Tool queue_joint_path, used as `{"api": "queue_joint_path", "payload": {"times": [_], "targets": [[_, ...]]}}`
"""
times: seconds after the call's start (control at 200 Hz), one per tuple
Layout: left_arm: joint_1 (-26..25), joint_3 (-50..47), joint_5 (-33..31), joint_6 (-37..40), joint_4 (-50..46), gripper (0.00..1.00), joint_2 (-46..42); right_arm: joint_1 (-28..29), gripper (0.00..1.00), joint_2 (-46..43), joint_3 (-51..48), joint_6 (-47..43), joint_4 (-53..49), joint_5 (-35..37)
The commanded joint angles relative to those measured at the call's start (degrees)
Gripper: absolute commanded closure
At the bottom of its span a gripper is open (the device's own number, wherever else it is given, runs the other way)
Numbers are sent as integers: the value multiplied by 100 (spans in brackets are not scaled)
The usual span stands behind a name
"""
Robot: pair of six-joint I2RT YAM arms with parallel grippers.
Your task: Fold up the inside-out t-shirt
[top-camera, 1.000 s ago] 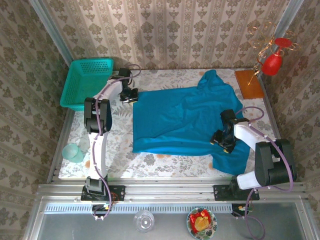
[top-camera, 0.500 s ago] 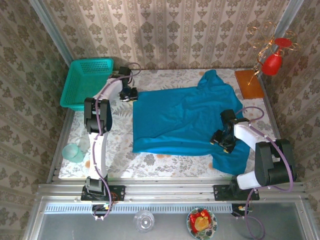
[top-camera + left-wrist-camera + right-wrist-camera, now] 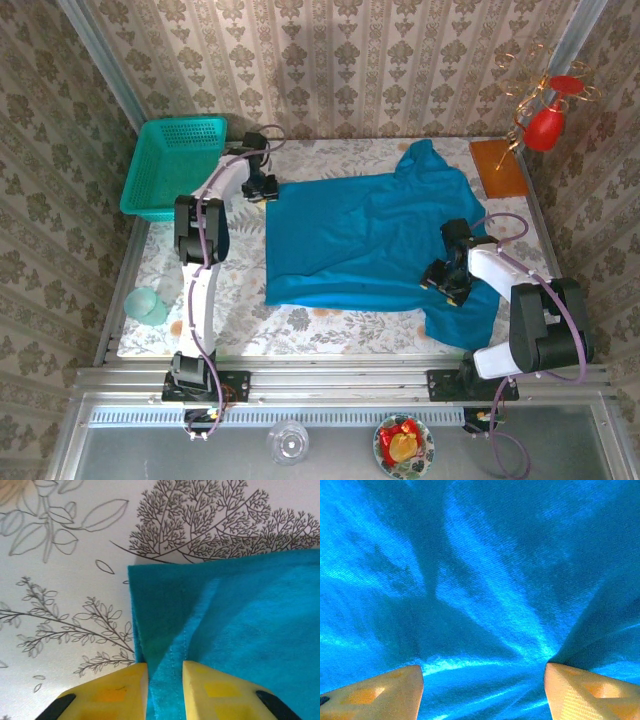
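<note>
Left gripper (image 3: 165,666): the two yellow fingers (image 3: 112,692) are nearly together, with the edge of the t-shirt (image 3: 360,235) lying in the thin gap, not yet pinched, right where a seam runs up from them. That's the shirt's far left corner, and the cloth edge there sits on the leaf-print table (image 3: 240,300).

Right gripper (image 3: 482,670) is the opposite: its fingers are spread wide and there's nothing between them but wrinkled teal fabric. It's down on the right side of the shirt, near the front edge.

The shirt itself is spread mostly flat across the middle of the table, with one bit poking up toward the far edge. The green mesh basket (image 3: 180,130) is at the far left, just beside the left arm, and an orange board (image 3: 497,167) is at the far right.
</note>
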Motion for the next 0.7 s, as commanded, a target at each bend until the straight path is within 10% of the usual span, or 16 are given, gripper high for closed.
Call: {"api": "queue_joint_path", "payload": {"times": [0.0,0.695], "targets": [[-28,96,-106,107,-262,82,153,-27,34,-80,43,68,-50,183],[-37,260,-180,159,-156,100,-563,-27,34,111,-71,55,51,252]]}}
